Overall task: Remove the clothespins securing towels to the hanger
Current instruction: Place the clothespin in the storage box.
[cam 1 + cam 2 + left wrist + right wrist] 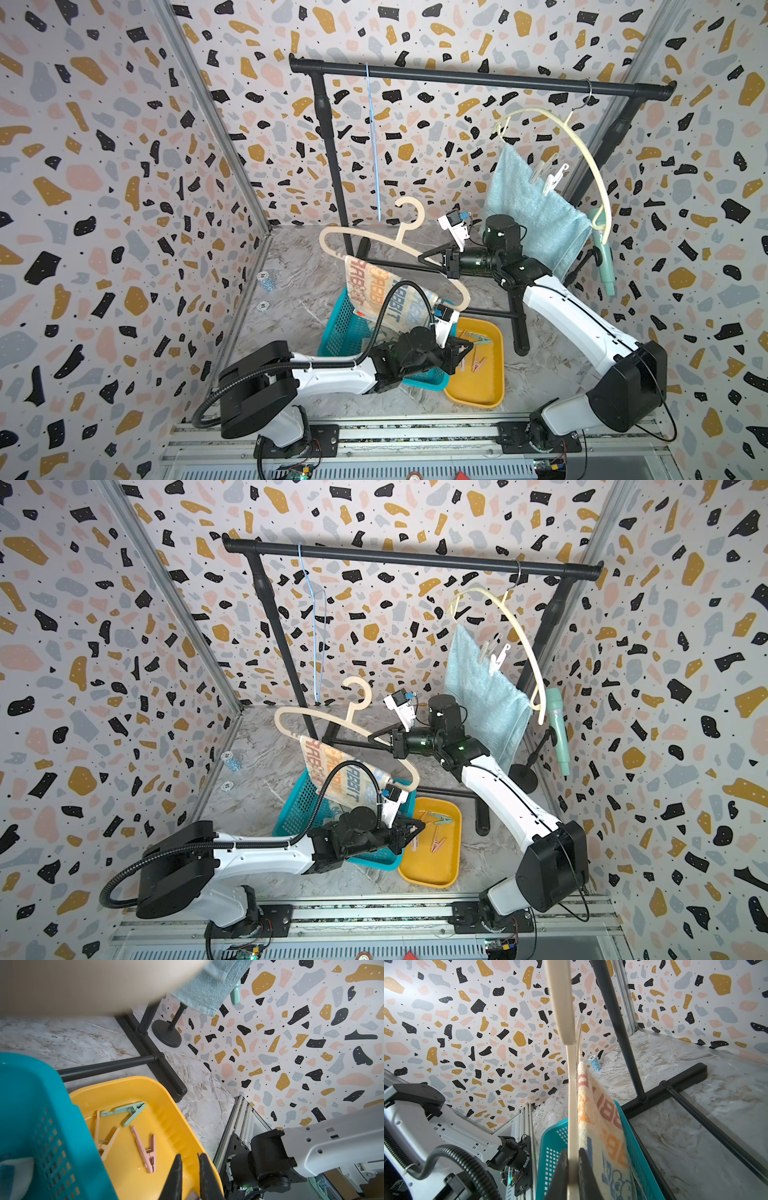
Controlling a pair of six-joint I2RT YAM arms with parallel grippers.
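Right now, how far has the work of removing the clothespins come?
Done: the mint clothespin, orange clothespin and pink clothespin lie in the yellow tray. In hand: the right end effector clamps the cream hanger bearing the RABBIT towel; the left end effector holds a clothespin over the tray. Left: pale clothespins hold the light-blue towel on the curved hanger.
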